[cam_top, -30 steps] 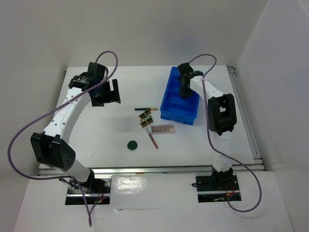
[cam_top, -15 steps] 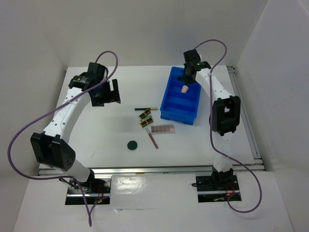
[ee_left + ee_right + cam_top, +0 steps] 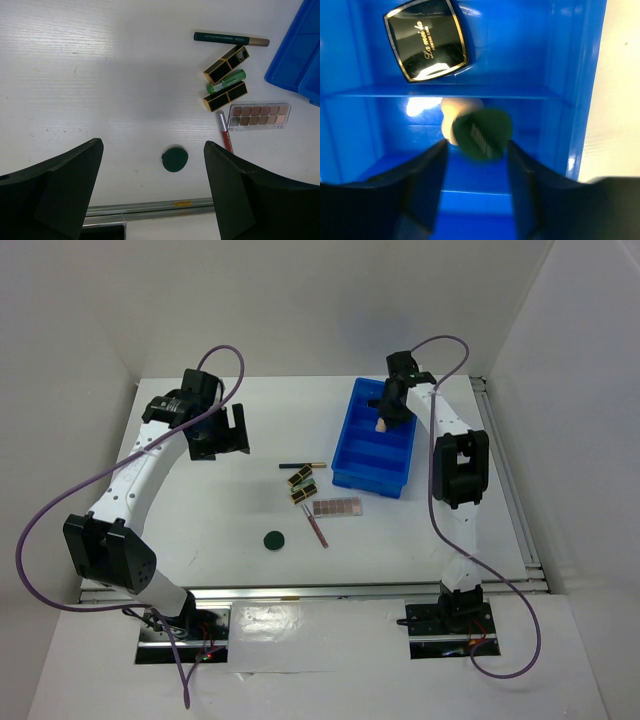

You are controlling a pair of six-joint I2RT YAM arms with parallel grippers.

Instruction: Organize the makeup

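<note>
Left gripper (image 3: 152,150) hangs well left of the bin (image 3: 368,487), jaws wide, holding nothing. Left of the bin lie a green disc (image 3: 175,159), a pencil (image 3: 231,39) with its gold end toward the bin, two slanted lipsticks (image 3: 226,64), and a palette (image 3: 259,115) lengthwise along its near wall. Right gripper (image 3: 476,150) is over the bin, jaws partly apart. A blurred dark green sponge sits at their tips, grip unclear, with a pale sponge (image 3: 451,110) half hidden behind.

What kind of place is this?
Probably a robot lab test cell: plain white walls boxing in the table, two arms bolted to its near edge, makeup staged beside a blue bin.
</note>
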